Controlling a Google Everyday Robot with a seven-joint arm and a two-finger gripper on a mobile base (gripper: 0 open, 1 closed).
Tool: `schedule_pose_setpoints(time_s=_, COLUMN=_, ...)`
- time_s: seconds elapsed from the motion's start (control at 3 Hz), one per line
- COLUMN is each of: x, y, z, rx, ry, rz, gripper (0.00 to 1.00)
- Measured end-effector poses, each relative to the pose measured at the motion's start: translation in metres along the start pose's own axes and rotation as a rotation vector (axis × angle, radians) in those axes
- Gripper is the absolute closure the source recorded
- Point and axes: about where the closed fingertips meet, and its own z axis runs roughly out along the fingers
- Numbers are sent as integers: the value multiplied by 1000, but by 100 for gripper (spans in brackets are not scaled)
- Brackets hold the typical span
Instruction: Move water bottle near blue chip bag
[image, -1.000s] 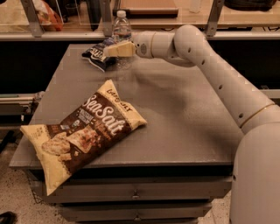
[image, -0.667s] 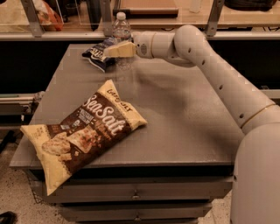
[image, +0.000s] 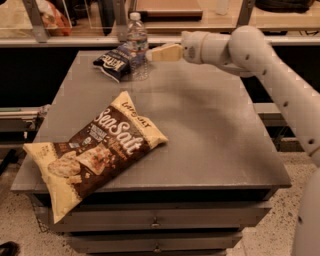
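The water bottle (image: 136, 44), clear with a white cap, stands upright at the far left of the grey table (image: 210, 130). It is right beside the small dark blue chip bag (image: 114, 62), touching or nearly touching its right edge. My gripper (image: 152, 54), with tan fingers, hovers just right of the bottle at its mid-height. It is clear of the bottle, open and holding nothing. My white arm reaches in from the right.
A large tan-and-brown "Sea Salt" bag (image: 95, 150) lies on the near left of the table, overhanging the front left corner. A shelf rail (image: 75, 41) runs just behind the table. Drawers (image: 155, 220) sit below the tabletop.
My gripper, which was around the bottle, has drawn back to the right. The bottle stays standing by the blue bag.
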Motion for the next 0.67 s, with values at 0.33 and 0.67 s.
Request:
schedule_pose_setpoints(time_s=0.33, x=-15, y=-47, z=-78, rx=159, ry=-25, rz=-24, gripper=0)
schedule_pose_setpoints(time_s=0.67, x=-15, y=-57, z=-96, rx=190, ry=-28, rz=-23, gripper=0)
